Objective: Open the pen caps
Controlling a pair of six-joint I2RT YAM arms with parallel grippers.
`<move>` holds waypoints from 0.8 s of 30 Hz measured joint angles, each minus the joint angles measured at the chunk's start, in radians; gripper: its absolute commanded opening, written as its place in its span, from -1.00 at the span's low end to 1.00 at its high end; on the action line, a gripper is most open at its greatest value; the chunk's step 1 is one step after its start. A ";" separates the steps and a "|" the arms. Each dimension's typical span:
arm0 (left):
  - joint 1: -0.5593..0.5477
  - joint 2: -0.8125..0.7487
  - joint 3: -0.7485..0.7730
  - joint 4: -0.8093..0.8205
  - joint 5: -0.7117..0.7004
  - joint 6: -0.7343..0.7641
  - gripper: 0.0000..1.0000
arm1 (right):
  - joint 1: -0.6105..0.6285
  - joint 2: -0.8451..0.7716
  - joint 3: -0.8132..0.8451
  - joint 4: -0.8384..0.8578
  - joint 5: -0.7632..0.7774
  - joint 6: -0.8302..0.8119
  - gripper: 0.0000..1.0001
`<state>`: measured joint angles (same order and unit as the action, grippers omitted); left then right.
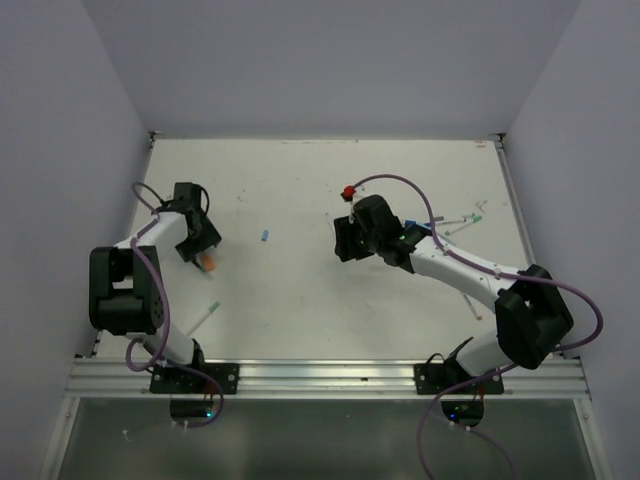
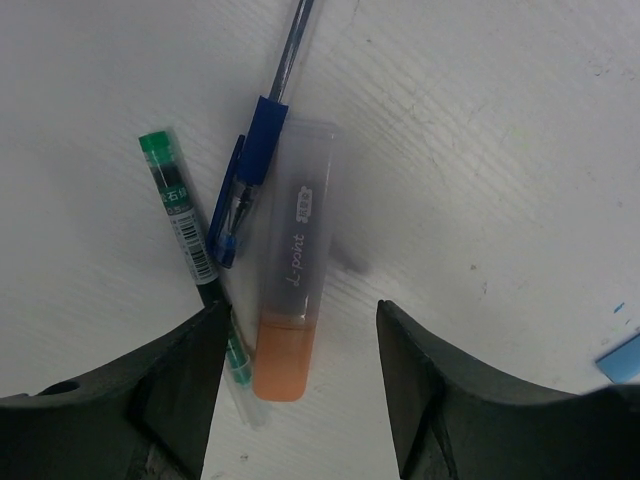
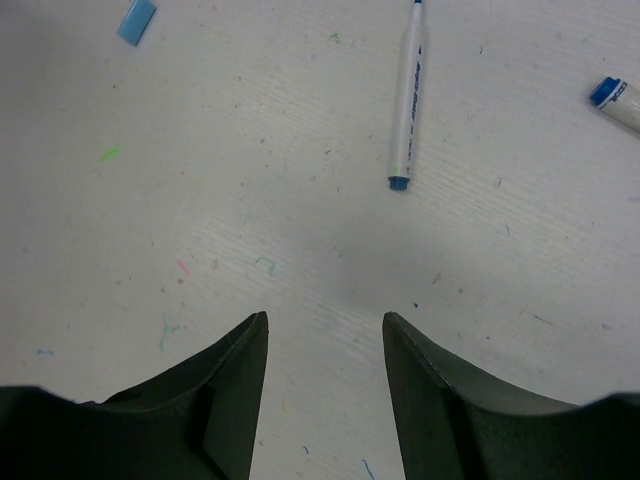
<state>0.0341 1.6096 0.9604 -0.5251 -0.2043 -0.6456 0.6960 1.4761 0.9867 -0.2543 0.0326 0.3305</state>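
The white table (image 1: 300, 180) and both arms are taken in whole only from overhead. There the left gripper (image 1: 205, 255) is seen low over an orange speck, and the right gripper (image 1: 345, 240) over bare surface near the middle.

What lies beneath is resolved only by the wrist cameras. The left gripper's jaws are spread and grasp nothing. The orange-ended highlighter (image 2: 290, 260) is laid between them untouched, its orange end (image 2: 283, 355) nearest the fingers, with a blue pen (image 2: 250, 175) and a green pen (image 2: 180, 215) beside it.

The right gripper (image 3: 325, 318) is likewise parted and unladen. A white marker (image 3: 408, 95) is seen well ahead of it, and a small blue piece (image 3: 137, 20) far to one side.
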 measured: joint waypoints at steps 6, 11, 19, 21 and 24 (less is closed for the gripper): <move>0.004 0.045 0.012 0.014 0.000 -0.008 0.13 | 0.000 0.000 -0.011 0.007 0.000 0.000 0.07; 0.005 0.066 0.014 0.021 -0.001 -0.016 0.07 | 0.000 0.000 -0.013 0.008 0.001 0.000 0.07; 0.005 0.078 0.014 0.039 0.000 -0.024 -0.29 | 0.000 0.000 -0.014 0.010 0.002 0.000 0.08; 0.005 0.079 0.014 0.043 0.002 -0.024 -0.43 | 0.000 0.000 -0.015 0.013 0.002 0.000 0.08; 0.005 0.079 0.013 0.055 0.015 -0.024 -0.66 | 0.000 0.000 -0.019 0.015 0.002 0.000 0.08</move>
<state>0.0391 1.6886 0.9730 -0.4706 -0.1890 -0.6701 0.6956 1.4761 0.9672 -0.2394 0.0341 0.3305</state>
